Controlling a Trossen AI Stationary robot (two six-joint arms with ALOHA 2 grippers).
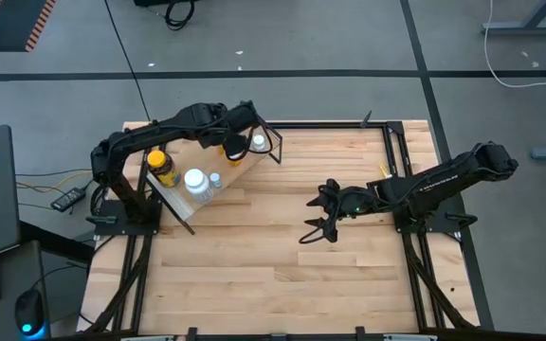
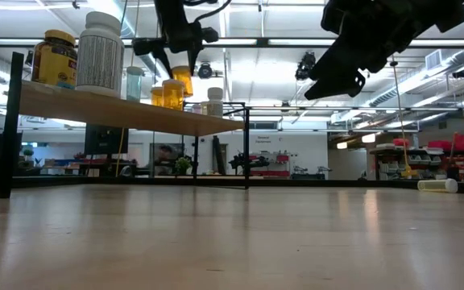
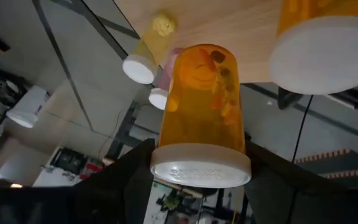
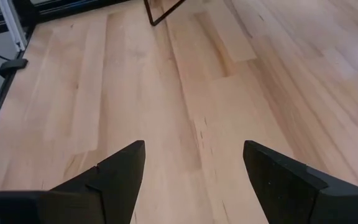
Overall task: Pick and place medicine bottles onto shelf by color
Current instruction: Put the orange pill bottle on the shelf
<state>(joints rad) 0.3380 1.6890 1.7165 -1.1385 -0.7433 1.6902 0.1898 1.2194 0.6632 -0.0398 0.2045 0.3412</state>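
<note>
High view: the shelf (image 1: 218,180) stands at the table's (image 1: 273,275) far left corner. The left gripper (image 1: 234,144) is over the shelf, at an orange vial (image 1: 232,150); the amber jar (image 1: 163,168), a white-capped bottle (image 1: 195,182) and another white cap (image 1: 258,143) stand alongside. The right gripper (image 1: 326,220) hangs above bare table, well apart from the shelf.

Low view: the bottles line the shelf board (image 2: 127,113) (amber jar (image 2: 54,58) outermost), with the left gripper (image 2: 170,48) reaching down among the orange vials (image 2: 173,93).

Left wrist view: fingers (image 3: 114,180) closed around the white-capped orange vial (image 3: 202,106).

Right wrist view: fingers (image 4: 114,171) spread wide, holding nothing.
</note>
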